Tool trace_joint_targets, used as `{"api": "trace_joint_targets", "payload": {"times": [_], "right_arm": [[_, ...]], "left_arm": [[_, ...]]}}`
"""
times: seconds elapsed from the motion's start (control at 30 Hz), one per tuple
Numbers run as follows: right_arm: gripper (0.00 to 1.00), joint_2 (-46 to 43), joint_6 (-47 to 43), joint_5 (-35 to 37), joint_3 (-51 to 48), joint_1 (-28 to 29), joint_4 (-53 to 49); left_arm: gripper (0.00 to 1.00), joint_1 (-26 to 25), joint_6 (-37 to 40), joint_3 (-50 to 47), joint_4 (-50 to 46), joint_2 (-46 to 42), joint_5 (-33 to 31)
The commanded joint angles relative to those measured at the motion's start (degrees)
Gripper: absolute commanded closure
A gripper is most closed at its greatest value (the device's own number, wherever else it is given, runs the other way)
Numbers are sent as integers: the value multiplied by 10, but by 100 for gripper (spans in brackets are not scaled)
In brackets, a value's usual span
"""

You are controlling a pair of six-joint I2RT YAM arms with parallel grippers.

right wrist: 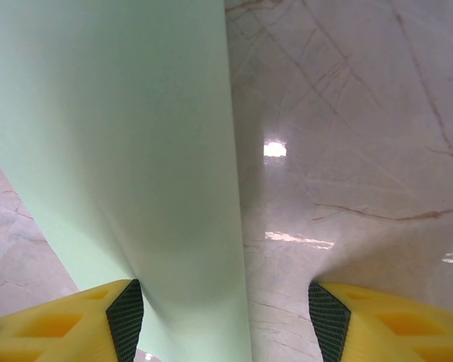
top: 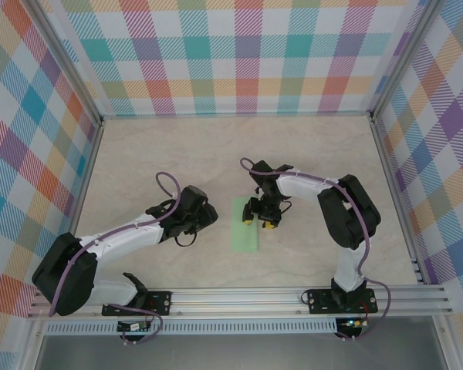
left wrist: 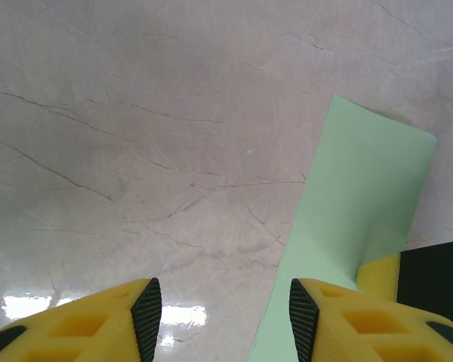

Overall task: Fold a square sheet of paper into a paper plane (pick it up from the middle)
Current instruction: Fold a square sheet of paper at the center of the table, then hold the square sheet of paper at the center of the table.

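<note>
The pale green sheet of paper (top: 244, 228) lies on the table as a narrow strip, apparently folded in half lengthwise. My right gripper (top: 259, 222) hovers open over its far right edge. In the right wrist view the paper (right wrist: 121, 151) runs between the jaws of that gripper (right wrist: 225, 320), with its right edge about midway and its top layer bulging upward. My left gripper (top: 207, 216) stands open just left of the strip. In the left wrist view the paper (left wrist: 355, 226) passes the right fingertip of that gripper (left wrist: 225, 317), which has only bare table between its jaws.
The marble-patterned table (top: 177, 154) is walled by checked panels on three sides. An aluminium rail (top: 239, 297) carries both arm bases along the near edge. A yellow finger (left wrist: 381, 273) of the right gripper shows beside the paper in the left wrist view.
</note>
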Motion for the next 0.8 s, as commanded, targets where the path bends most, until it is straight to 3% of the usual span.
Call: {"api": "trace_joint_targets", "payload": {"times": [0.0, 0.63, 0.77], "right_arm": [[36, 38, 8, 33, -8, 4, 5], [37, 65, 2, 41, -6, 4, -5], [37, 69, 4, 40, -9, 4, -3]], "left_arm": [[50, -4, -1, 3, -5, 6, 0], [50, -3, 6, 3, 10, 6, 15], [59, -4, 16, 11, 36, 18, 41]]}}
